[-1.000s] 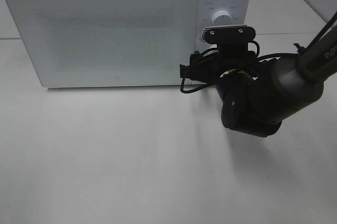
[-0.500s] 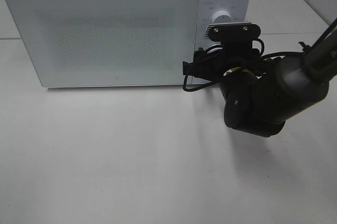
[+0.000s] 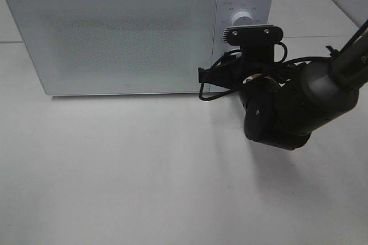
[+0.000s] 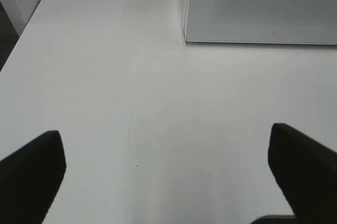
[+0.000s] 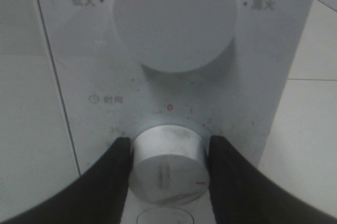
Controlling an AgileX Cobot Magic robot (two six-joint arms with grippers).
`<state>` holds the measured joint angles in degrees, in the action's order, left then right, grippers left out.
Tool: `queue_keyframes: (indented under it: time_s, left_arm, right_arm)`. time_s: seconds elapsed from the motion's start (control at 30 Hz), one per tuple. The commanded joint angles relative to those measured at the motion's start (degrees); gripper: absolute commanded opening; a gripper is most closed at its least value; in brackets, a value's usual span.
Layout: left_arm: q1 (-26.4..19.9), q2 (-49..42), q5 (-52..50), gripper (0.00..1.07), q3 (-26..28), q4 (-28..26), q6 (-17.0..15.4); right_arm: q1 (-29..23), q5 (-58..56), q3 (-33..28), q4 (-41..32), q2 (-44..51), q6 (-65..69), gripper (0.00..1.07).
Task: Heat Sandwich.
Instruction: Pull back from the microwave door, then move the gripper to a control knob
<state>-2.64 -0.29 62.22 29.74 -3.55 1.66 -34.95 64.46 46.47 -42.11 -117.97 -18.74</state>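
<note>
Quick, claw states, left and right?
Left claw: open, holding nothing.
Right claw: closed on the lower timer knob.

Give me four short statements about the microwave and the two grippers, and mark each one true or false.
1. The microwave door hangs open. False: it is shut.
2. The right gripper has its jaws on either side of the lower dial, touching it. True.
3. The left gripper has its jaws shut. False: they stand wide open above the table, with nothing between them.
4. The upper dial has no jaws on it. True.
</note>
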Motion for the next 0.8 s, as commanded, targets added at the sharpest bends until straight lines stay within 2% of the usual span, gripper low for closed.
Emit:
queue_keyframes:
  time_s: [0.03,0.37,0.8]
  left_arm:
    - [-0.17,-0.97,-0.69,0.97,-0.23,-0.06,-0.23]
    - [-0.17,-0.97,-0.69,0.97,-0.23,-0.06,-0.23]
    - [-0.17,-0.97,-0.69,0.97,-0.23,-0.06,-0.23]
  right_arm:
    - [-0.06,0.06,-0.06,-0.11,0.46,0.57,0.08]
    - [-0.06,0.17,-0.06,-0.11,0.46,1.32,0.10]
    - [-0.06,2.92,-0.06,4.24,0.46,26.47,0.09]
